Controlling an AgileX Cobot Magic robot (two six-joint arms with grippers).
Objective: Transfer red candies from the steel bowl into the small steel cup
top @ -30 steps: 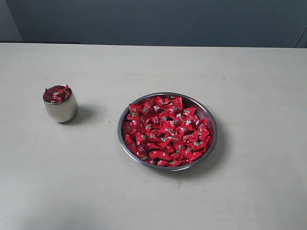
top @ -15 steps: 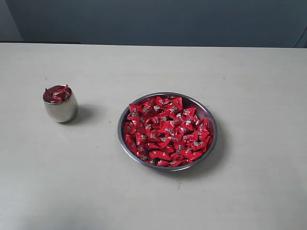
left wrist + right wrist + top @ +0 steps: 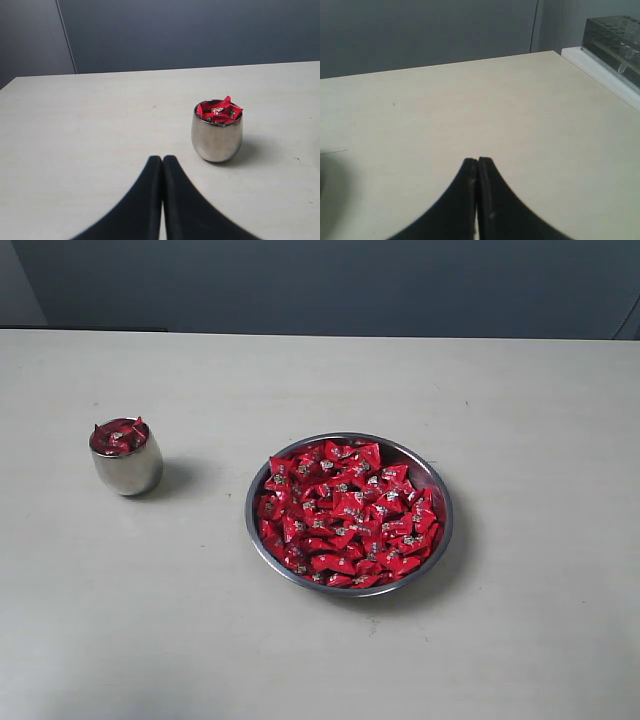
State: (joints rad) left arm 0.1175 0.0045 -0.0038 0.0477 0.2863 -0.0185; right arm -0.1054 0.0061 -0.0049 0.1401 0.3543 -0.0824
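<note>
The steel bowl [image 3: 434, 483] sits at the middle of the table, heaped with red candies [image 3: 345, 515]. The small steel cup [image 3: 127, 468] stands to its left, filled to the brim with red candies [image 3: 118, 435]. In the left wrist view the cup [image 3: 217, 137] stands a short way beyond my left gripper [image 3: 162, 159], which is shut with nothing between its black fingers. My right gripper [image 3: 478, 161] is also shut and holds nothing, over bare table. Neither gripper shows in the exterior view.
The pale table [image 3: 320, 660] runs back to a dark wall. In the right wrist view a clear rack [image 3: 615, 35] stands past the table's edge, on a white ledge.
</note>
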